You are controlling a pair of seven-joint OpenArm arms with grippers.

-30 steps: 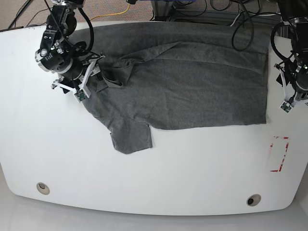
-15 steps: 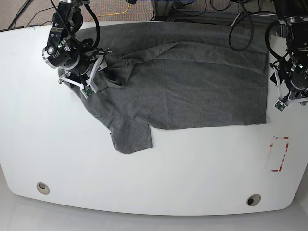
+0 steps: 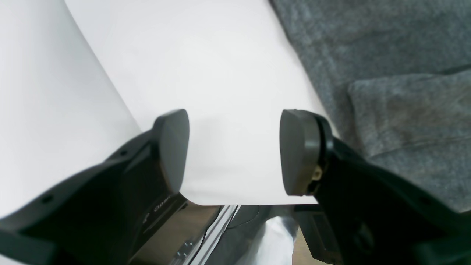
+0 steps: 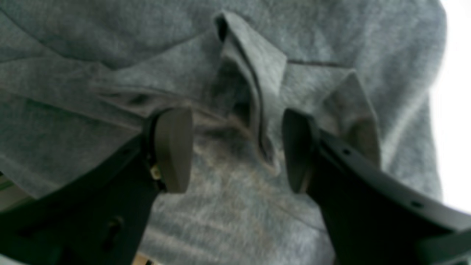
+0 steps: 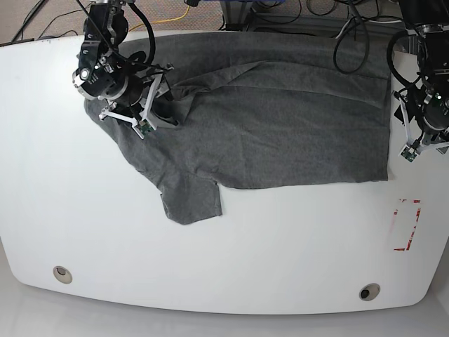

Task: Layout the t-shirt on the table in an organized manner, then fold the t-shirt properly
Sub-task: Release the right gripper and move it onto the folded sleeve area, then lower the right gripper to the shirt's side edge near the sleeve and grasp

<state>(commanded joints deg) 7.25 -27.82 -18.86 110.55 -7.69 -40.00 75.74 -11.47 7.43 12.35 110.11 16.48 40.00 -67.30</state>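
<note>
The dark grey t-shirt (image 5: 280, 119) lies spread over the far half of the white table (image 5: 245, 253), with one sleeve (image 5: 191, 200) pointing toward the front and bunched cloth at its left end. My right gripper (image 5: 156, 107) hovers over that bunched end. In the right wrist view it (image 4: 235, 151) stands open, with a raised fold of the t-shirt (image 4: 254, 73) between its fingers. My left gripper (image 5: 419, 123) is beside the shirt's right edge. In the left wrist view it (image 3: 235, 151) is open over bare table (image 3: 206, 73), with the t-shirt (image 3: 397, 92) just to its right.
A red tape rectangle (image 5: 407, 225) marks the table's right front. Two round grommet holes (image 5: 62, 274) (image 5: 370, 291) sit near the front edge. Cables (image 5: 351, 28) hang behind the far edge. The table's edge (image 3: 250, 201) runs just below my left gripper's fingers.
My right arm has moved right and toward the back, from the shirt's left edge onto its bunched cloth. My left arm has shifted slightly left.
</note>
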